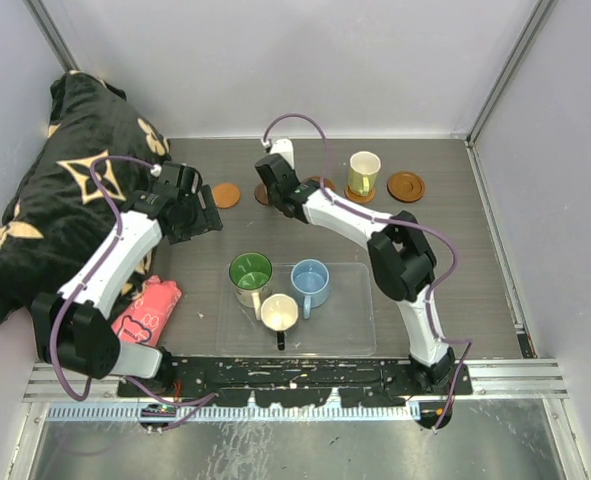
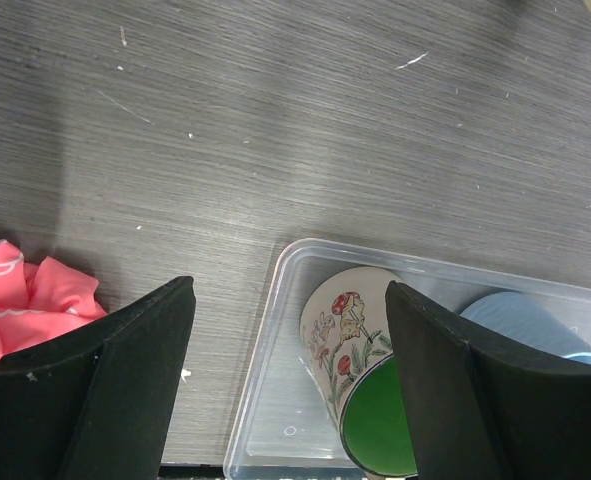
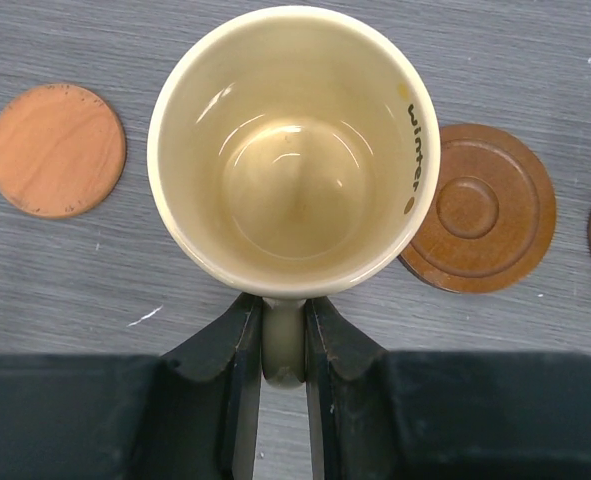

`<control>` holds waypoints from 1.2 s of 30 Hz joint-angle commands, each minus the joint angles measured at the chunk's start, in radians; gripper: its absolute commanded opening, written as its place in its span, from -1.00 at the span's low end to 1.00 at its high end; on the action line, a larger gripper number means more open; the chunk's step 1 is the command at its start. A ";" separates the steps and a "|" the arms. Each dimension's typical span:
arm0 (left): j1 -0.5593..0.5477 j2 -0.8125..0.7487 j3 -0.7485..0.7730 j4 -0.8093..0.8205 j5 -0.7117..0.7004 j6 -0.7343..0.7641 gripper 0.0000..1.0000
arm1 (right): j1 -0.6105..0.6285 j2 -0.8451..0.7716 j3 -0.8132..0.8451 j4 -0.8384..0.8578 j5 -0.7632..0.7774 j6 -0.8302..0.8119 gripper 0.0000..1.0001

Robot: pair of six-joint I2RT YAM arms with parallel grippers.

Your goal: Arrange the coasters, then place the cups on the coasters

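My right gripper [image 3: 283, 310] is shut on the handle of a yellow-tan cup [image 3: 293, 150], which stands upright over the table. A flat orange coaster [image 3: 57, 150] lies to its left and a rimmed brown coaster [image 3: 475, 208] to its right, partly behind the cup. In the top view the right gripper [image 1: 279, 168] is at the back, among a row of coasters [image 1: 226, 194] [image 1: 406, 186]. A pale cup [image 1: 364, 172] stands on one coaster. My left gripper [image 2: 287, 300] is open over bare table by the tray's corner, near the green-inside cup [image 2: 360, 400]. The left gripper [image 1: 207, 218] holds nothing.
A clear plastic tray [image 1: 350, 330] near the front holds the green-inside cup [image 1: 250, 272], a light blue cup [image 1: 310, 282] and a cream-white cup [image 1: 279, 312]. A pink packet [image 1: 147, 310] and a black patterned cloth [image 1: 55, 190] lie at the left. Walls close in the table.
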 commanded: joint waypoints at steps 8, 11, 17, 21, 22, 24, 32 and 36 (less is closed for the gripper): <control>0.005 -0.029 -0.005 0.023 -0.006 -0.009 0.57 | -0.006 0.047 0.122 0.176 0.002 -0.006 -0.99; 0.007 -0.028 -0.006 0.022 -0.006 -0.009 0.57 | -0.006 0.072 0.148 0.176 0.000 -0.003 -0.99; 0.005 -0.028 -0.002 0.021 -0.004 -0.009 0.57 | -0.006 0.108 0.182 0.175 -0.005 0.005 -0.99; 0.006 -0.026 -0.006 0.021 -0.005 -0.010 0.57 | -0.004 0.120 0.191 0.182 0.009 0.012 -0.99; 0.005 -0.027 -0.006 0.021 -0.004 -0.010 0.57 | -0.005 0.123 0.193 0.184 0.010 0.013 -0.99; 0.006 -0.028 -0.007 0.021 -0.005 -0.009 0.57 | -0.004 0.130 0.202 0.185 0.011 0.015 -0.99; 0.006 -0.024 -0.007 0.022 -0.003 -0.010 0.57 | -0.004 0.153 0.215 0.183 0.013 0.037 -0.99; 0.007 -0.023 -0.007 0.022 -0.003 -0.011 0.57 | -0.004 0.159 0.210 0.185 0.018 0.040 -0.99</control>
